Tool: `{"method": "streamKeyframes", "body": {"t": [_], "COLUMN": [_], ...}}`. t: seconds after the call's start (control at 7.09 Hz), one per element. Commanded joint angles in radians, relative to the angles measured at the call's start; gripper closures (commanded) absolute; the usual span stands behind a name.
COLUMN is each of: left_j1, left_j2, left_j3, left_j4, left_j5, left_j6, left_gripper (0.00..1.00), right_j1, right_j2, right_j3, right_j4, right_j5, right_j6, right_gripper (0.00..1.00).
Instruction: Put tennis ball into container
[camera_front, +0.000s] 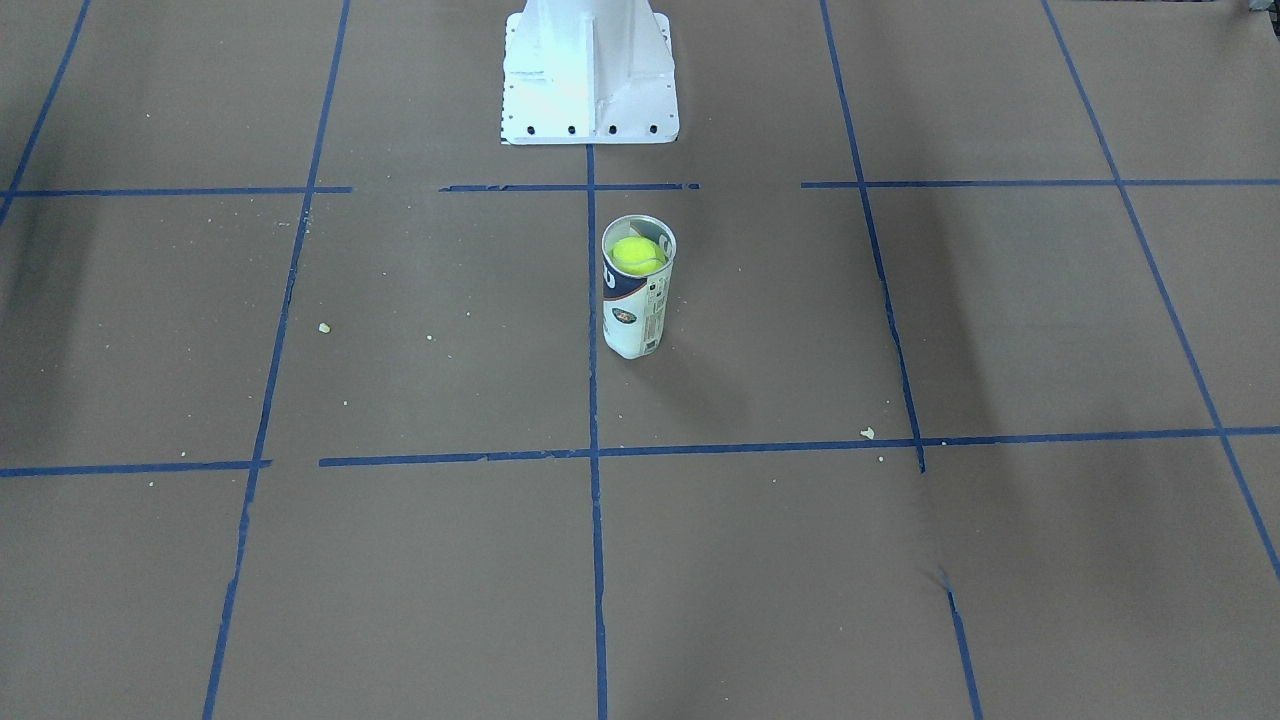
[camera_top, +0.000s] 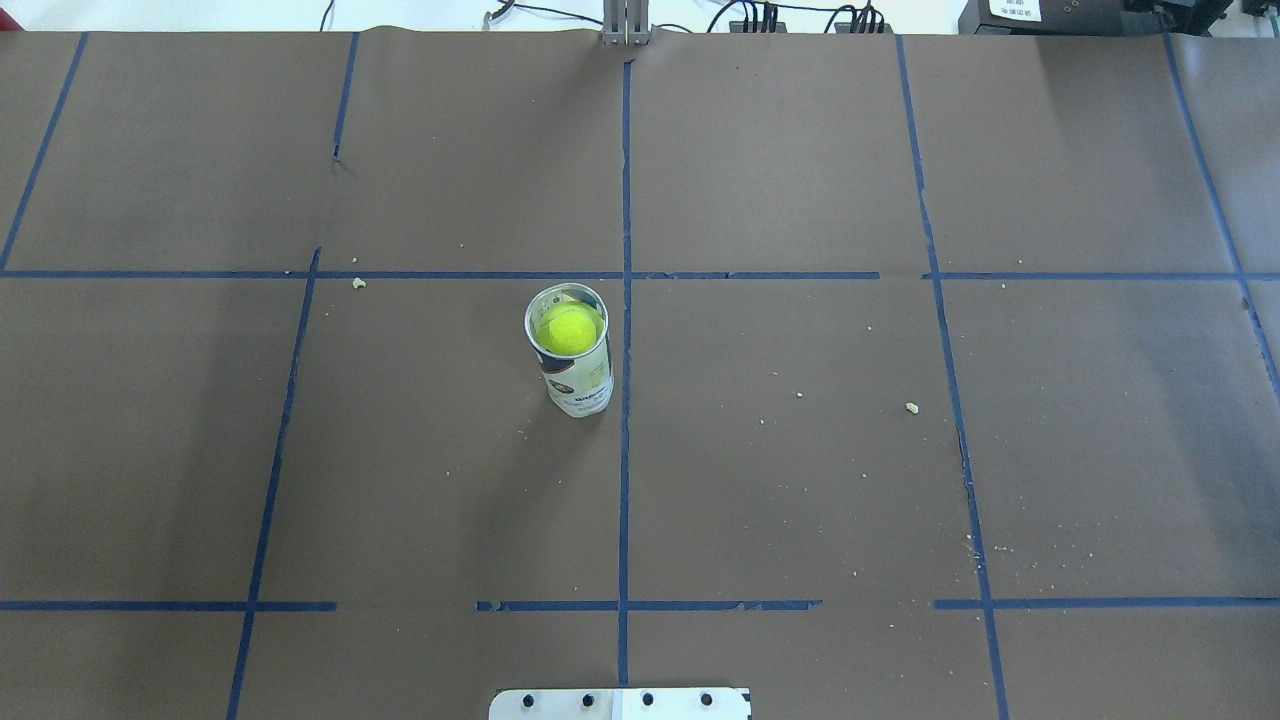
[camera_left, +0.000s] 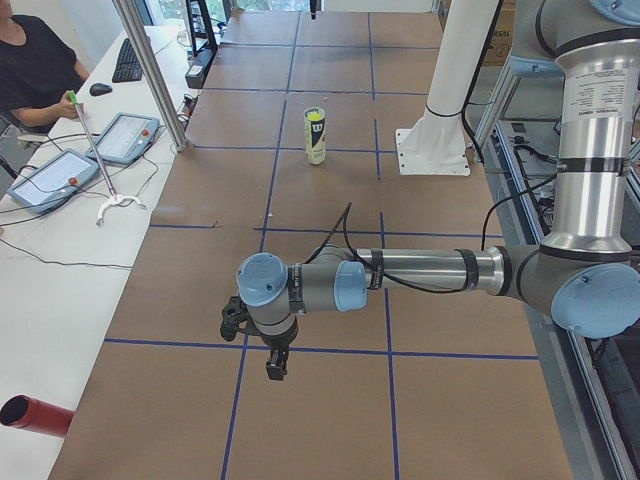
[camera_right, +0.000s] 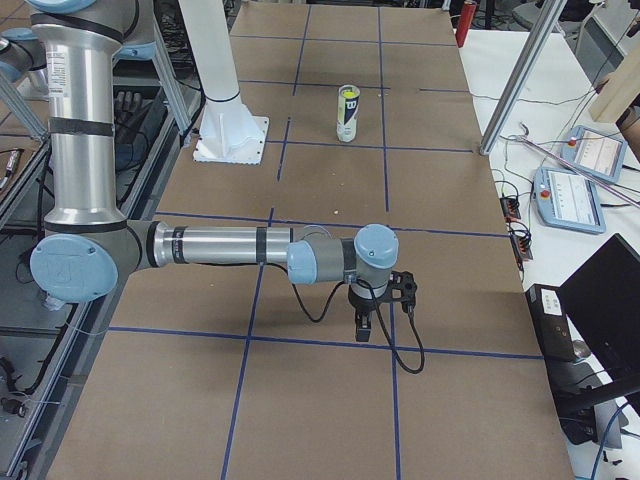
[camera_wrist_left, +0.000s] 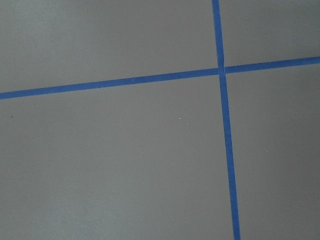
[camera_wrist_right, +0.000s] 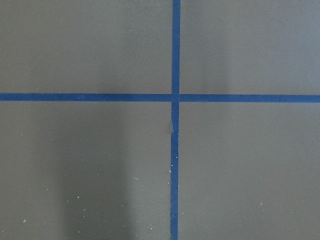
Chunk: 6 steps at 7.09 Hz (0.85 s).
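Observation:
The container (camera_front: 635, 315) stands upright near the table's middle, just beside the central blue tape line. The yellow-green tennis ball (camera_front: 637, 254) sits inside it, near the open top; the overhead view shows the ball (camera_top: 570, 328) within the container (camera_top: 582, 388) rim. Both arms hang far from it over the table's ends. The left gripper (camera_left: 275, 365) shows only in the exterior left view and the right gripper (camera_right: 362, 330) only in the exterior right view, both pointing down above bare paper; I cannot tell whether either is open or shut. The wrist views show only brown paper and tape.
A white metal pedestal (camera_front: 590, 80) stands at the robot's side of the table, behind the can. Blue tape lines grid the brown paper. Small crumbs (camera_top: 911, 407) lie scattered. An operator (camera_left: 30, 70), tablets (camera_left: 125, 135) and a metal post (camera_left: 150, 70) are along the far edge.

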<state>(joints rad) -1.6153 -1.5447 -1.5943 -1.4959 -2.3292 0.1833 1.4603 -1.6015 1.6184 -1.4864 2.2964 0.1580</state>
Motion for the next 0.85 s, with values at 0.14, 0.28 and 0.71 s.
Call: {"method": "streamKeyframes", "body": {"t": [0.14, 0.28, 0.71], "left_j1": [0.000, 0.000, 0.000], "left_j2": [0.000, -0.002, -0.011], "left_j3": [-0.003, -0.003, -0.001], "left_j4": [0.000, 0.000, 0.000], "left_j5": [-0.002, -0.002, -0.002], "left_j6": [0.001, 0.001, 0.001], "left_gripper": [0.00, 0.00, 0.00], "right_j1": [0.000, 0.000, 0.000], "right_j2": [0.000, 0.000, 0.000], "right_j3": [0.000, 0.000, 0.000], "right_j4": [0.000, 0.000, 0.000], "right_j5": [0.000, 0.000, 0.000], "right_j6": [0.000, 0.000, 0.000], "right_gripper": [0.00, 0.00, 0.00]}}
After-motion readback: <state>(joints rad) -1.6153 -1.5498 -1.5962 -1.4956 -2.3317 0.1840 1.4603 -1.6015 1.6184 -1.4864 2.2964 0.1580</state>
